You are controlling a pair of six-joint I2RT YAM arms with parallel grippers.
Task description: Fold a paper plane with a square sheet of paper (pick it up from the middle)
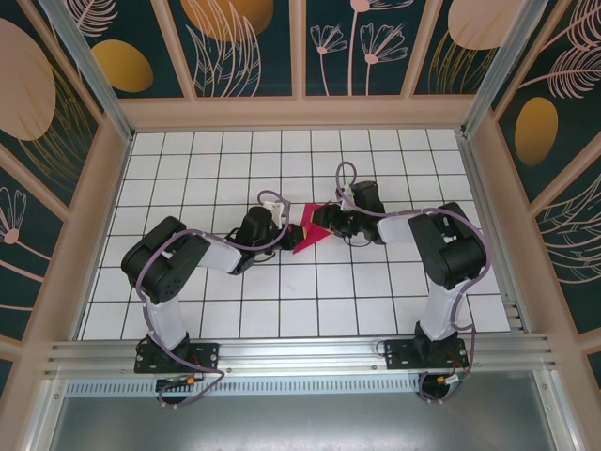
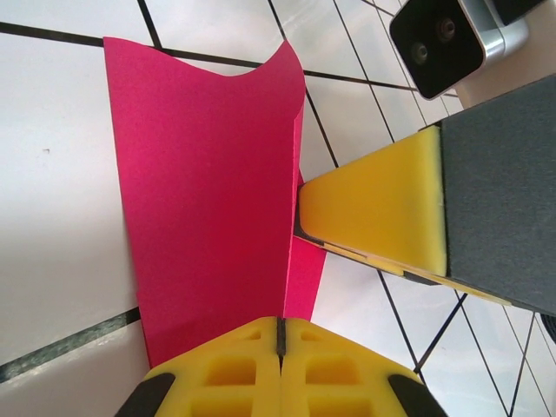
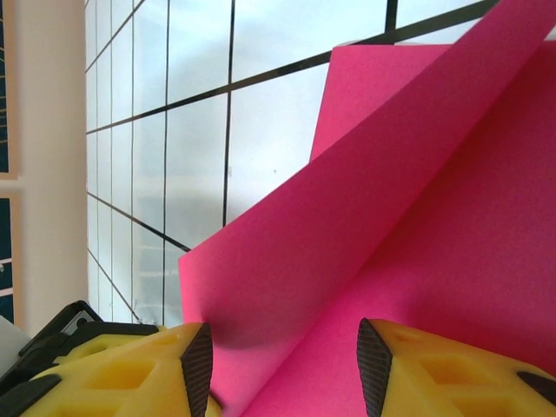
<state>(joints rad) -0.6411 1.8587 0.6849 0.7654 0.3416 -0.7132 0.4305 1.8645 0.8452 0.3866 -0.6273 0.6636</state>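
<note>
A: Where's the paper (image 1: 305,230) for you?

B: At the middle of the table (image 1: 188,169), right between my two arms. It's a creased, pointed shape now, not a flat square.

A: Who has it?

B: My left gripper (image 1: 285,238). Its jaws are pressed together on the near edge, and on the left wrist view the fold runs straight out from that pinch.

A: And the right gripper (image 1: 324,223)?

B: Spread, holding nothing. It faces the left one from the far side of the sheet. On its own view the pink flaps rise between its fingers (image 3: 198,365), clear of both pads. From the left wrist I see one yellow fingertip (image 2: 373,213) nosing against the fold line, touching it or very nearly.

A: So the next move turns on that fold?

B: I'd say so. The crease lies dead ahead of the right jaws, so that arm is the one to close on it or press it flat.

A: Anything in the way?

B: Only the arms themselves. The right gripper's fingers are close to my left fingers, so I'd watch for a knock. Whether the sheet rests on the tiles or hangs just above them, I can't tell.
</note>
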